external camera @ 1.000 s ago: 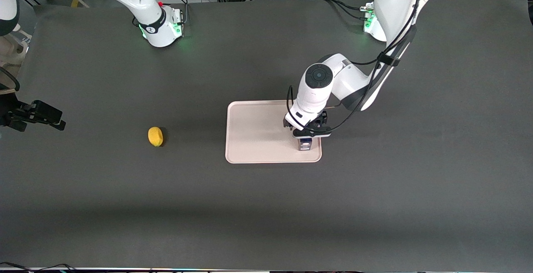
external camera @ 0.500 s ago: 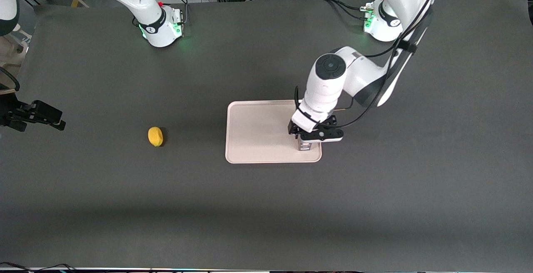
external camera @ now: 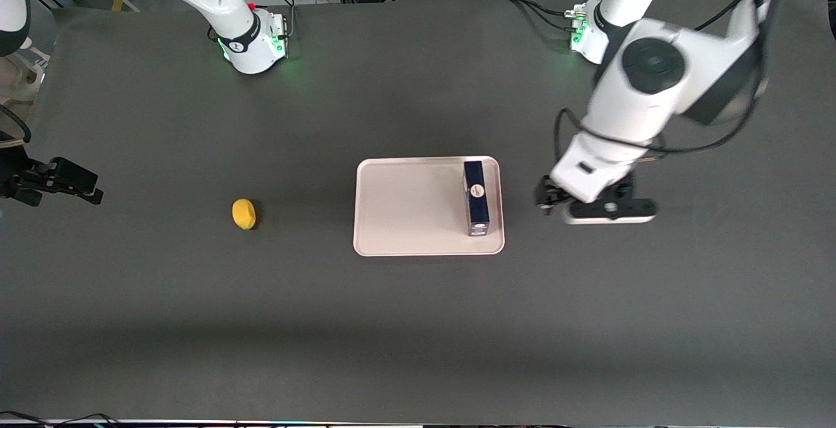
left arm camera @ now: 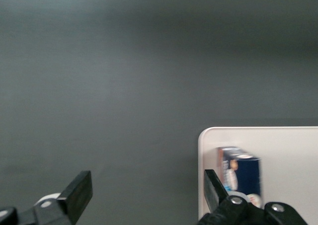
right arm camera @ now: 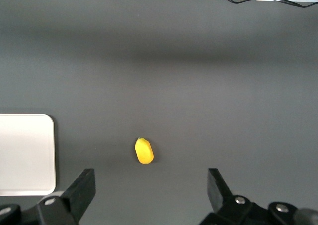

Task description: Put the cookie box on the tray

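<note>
The small dark-blue cardboard cookie box point(external camera: 477, 198) is seen standing on the flat pale pinkish-white rectangular tray point(external camera: 405, 209), along the tray's edge toward the working arm's end of the dark grey table point(external camera: 418, 323). A white oval logo is visible on the narrow upper face of the cookie box. The box is held by nothing and is touched only by the tray beneath it.

The left arm's gripper point(external camera: 591, 209) is raised above the bare table, just beside the tray on the working arm's side and clear of the tray's rim. In the left wrist view the jaws of the gripper point(left arm camera: 146, 197) are shown spread wide apart with only dark table surface between them, and the cookie box point(left arm camera: 241, 173) is seen on a corner of the tray point(left arm camera: 288, 150), apart from both fingers.

A small yellow rounded object point(external camera: 243, 214) is found on the table toward the parked arm's end, well apart from the tray.
</note>
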Motion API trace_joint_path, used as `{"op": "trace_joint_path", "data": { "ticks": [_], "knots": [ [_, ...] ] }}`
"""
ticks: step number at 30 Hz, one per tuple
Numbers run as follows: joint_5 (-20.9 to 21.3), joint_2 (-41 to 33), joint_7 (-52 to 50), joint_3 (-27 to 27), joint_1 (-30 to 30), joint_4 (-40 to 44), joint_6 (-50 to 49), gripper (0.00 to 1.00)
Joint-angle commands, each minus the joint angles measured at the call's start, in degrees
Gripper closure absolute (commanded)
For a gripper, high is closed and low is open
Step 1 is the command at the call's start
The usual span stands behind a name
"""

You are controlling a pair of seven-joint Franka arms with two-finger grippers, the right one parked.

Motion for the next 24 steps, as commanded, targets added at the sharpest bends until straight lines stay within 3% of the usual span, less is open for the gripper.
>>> {"op": "trace_joint_path", "data": {
  "ticks": [1, 11, 24],
  "knots": [
    [-1.15, -6.45, 8.06, 3.66, 1.39, -1.09, -7.3, 0.0],
    [-5.27, -11.81, 21.77, 10.96, 5.43, -1.09, -10.83, 0.0],
    [-6.6, -18.23, 23.01, 11.4, 10.09, -2.41, -17.5, 0.0]
  ]
}}
